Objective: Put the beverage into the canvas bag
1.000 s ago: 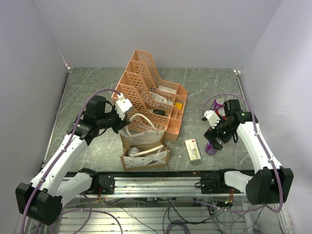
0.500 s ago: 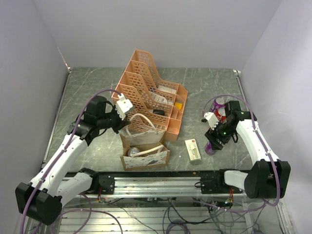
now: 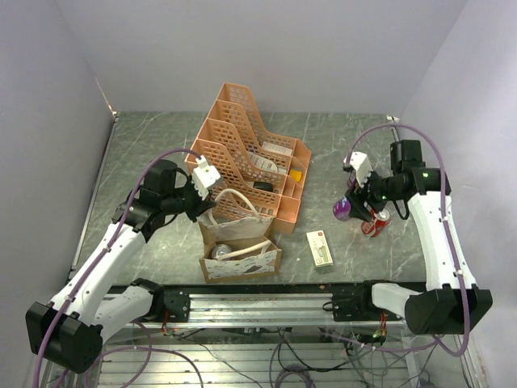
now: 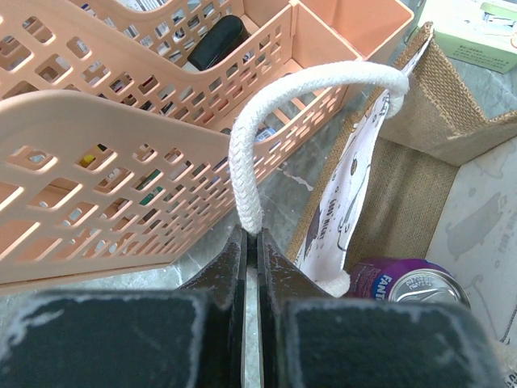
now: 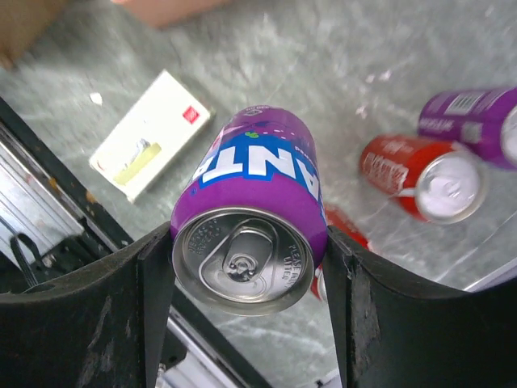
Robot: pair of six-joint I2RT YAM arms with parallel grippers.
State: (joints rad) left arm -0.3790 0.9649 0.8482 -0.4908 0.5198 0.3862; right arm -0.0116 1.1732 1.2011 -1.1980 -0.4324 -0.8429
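Observation:
The tan canvas bag (image 3: 240, 260) stands open near the front edge of the table, with a purple can (image 3: 220, 252) inside it. My left gripper (image 3: 210, 200) is shut on the bag's white rope handle (image 4: 266, 113) and holds it up. The left wrist view shows the bag's inner wall (image 4: 404, 202) and the can inside (image 4: 412, 280). My right gripper (image 3: 352, 207) is shut on a purple Fanta can (image 3: 342, 208) and holds it above the table, right of the bag. In the right wrist view the held can (image 5: 258, 186) sits between the fingers (image 5: 153, 267) with its lid toward the camera.
A peach lattice file organizer (image 3: 242, 149) stands just behind the bag, close beside the left gripper (image 4: 105, 145). A white box (image 3: 319, 247) lies between the bag and the right arm. Red cans (image 5: 420, 174) and another purple can (image 5: 477, 121) lie on the table under the right gripper.
My right gripper has lifted the purple Fanta can off the table and carried it up and back. A red can now shows beneath it. The left arm has not moved.

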